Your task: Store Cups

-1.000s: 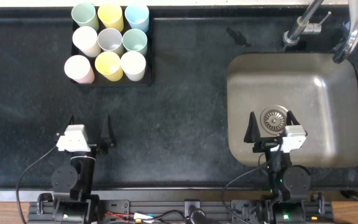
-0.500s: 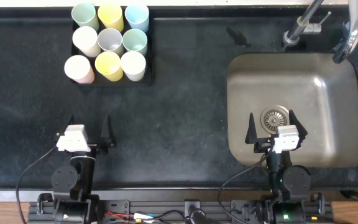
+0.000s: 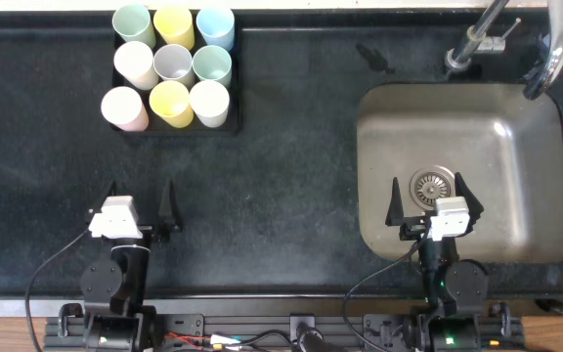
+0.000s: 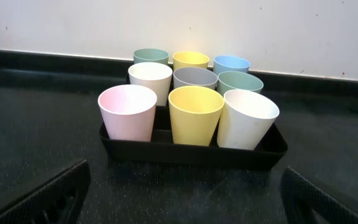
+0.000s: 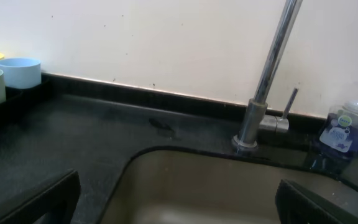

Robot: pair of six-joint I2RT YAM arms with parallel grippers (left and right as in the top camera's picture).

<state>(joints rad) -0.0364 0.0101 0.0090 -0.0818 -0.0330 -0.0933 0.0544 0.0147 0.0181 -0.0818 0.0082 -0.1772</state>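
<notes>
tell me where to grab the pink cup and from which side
Pinch the rim of the pink cup, coming down from above on its near, outer side: one jaw inside the open mouth, one on the outside wall. It stands upright at a near corner of the tray, so that side is free, while the yellow cup and a white cup crowd the others.

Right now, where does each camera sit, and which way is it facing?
Top view: fixed overhead, looking straight down on black speckled counter, black cup tray and steel sink; both arms show, left pincer and right pincer open.
Left wrist view: on the left wrist, facing the tray's nine plastic cups; own fingertips at bottom corners.
Right wrist view: on the right wrist, facing the chrome tap and wall; own fingertips too.
Shared: all three show the pale blue cup.
</notes>
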